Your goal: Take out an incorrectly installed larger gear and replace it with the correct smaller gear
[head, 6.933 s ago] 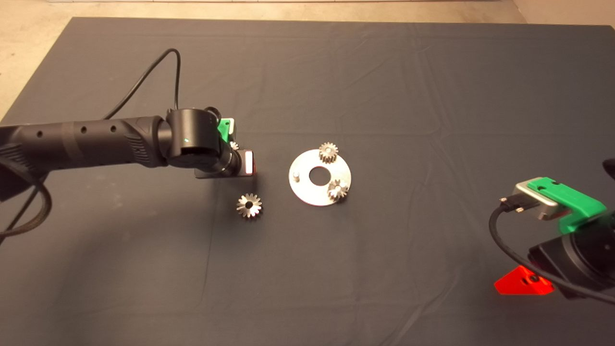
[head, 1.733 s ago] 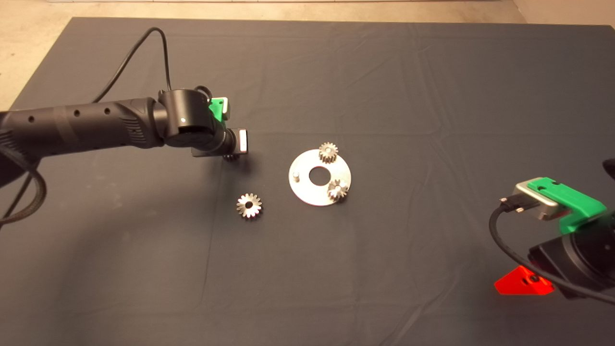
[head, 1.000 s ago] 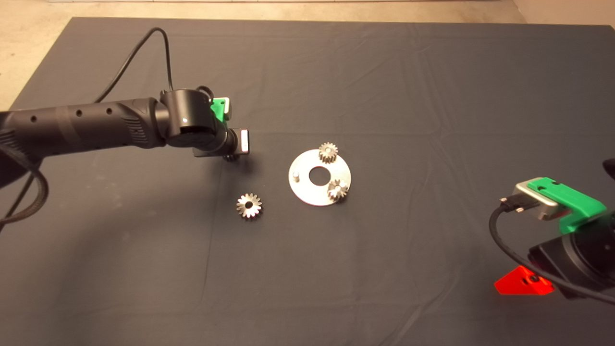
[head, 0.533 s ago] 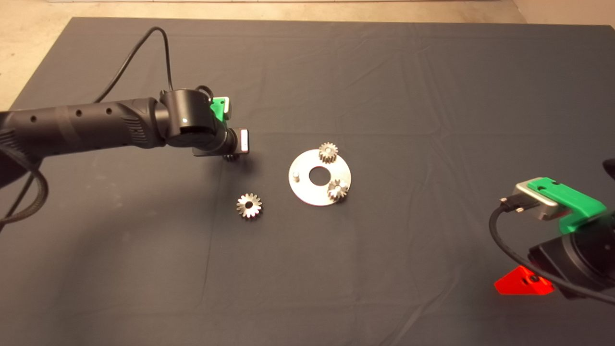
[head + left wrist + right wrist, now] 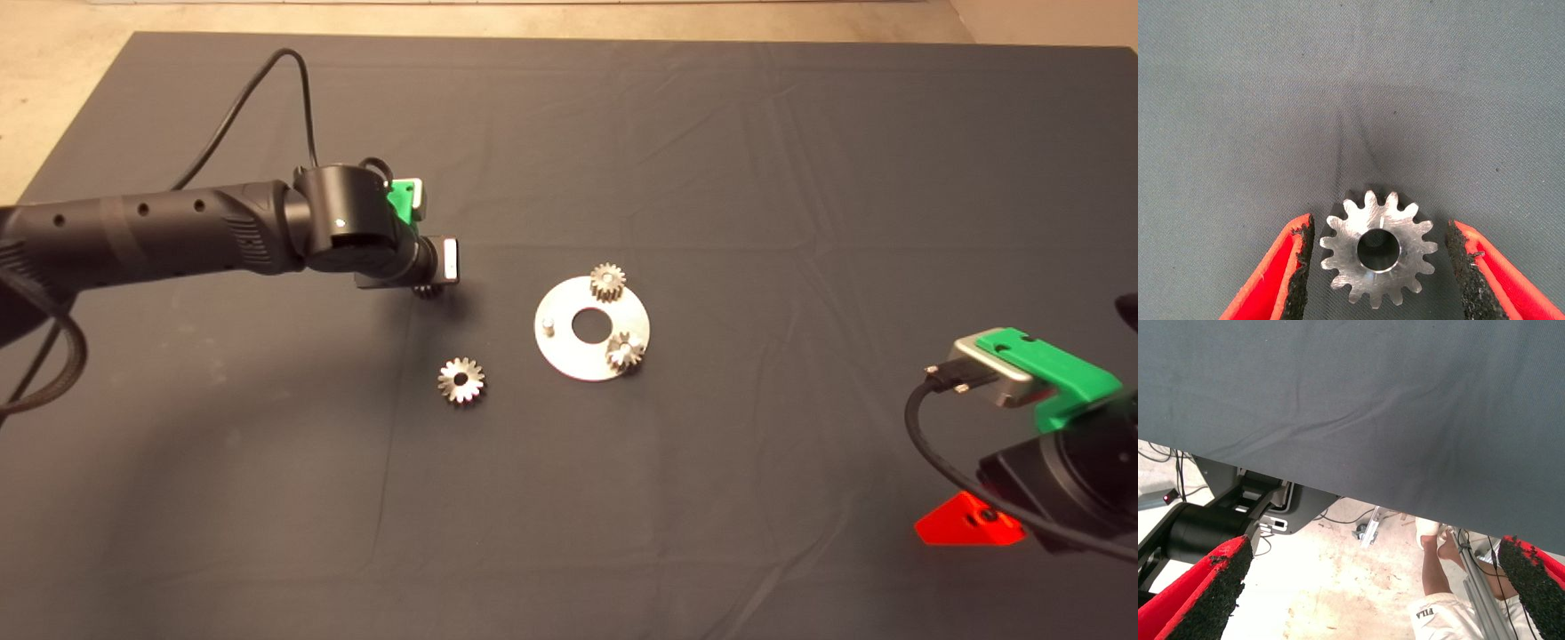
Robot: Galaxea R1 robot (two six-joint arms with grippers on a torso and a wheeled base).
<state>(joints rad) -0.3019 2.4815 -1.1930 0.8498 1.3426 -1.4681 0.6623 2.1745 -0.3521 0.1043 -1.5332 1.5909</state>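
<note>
The small dull grey spur gear with short blunt teeth [image 5: 1377, 255] lies flat on the dark grey fabric mat [image 5: 676, 160], directly between the red, black-padded fingers of the left gripper [image 5: 1377, 267]. The fingers stand apart, wider than the gear. A narrow gap shows on one side and a slightly wider one on the other; neither pad touches a tooth, and the gripper holds nothing. In the head view this gear is almost wholly hidden under the gripper body, only an edge showing just below it.

The bright silver gear with flared, star-like teeth [image 5: 460, 380] lies loose on the mat, near the left gripper and just beside the round silver metal plate with a centre hole [image 5: 576, 360], not touching it. Two small grey gears [image 5: 608, 282] sit on pins on the plate; a third pin [image 5: 550, 324] stands bare.

The right gripper [image 5: 1375, 587] is parked at the mat's lower right edge, its fingers wide apart and empty. Its wrist view shows the floor beyond the mat and a person's leg [image 5: 1438, 587].
</note>
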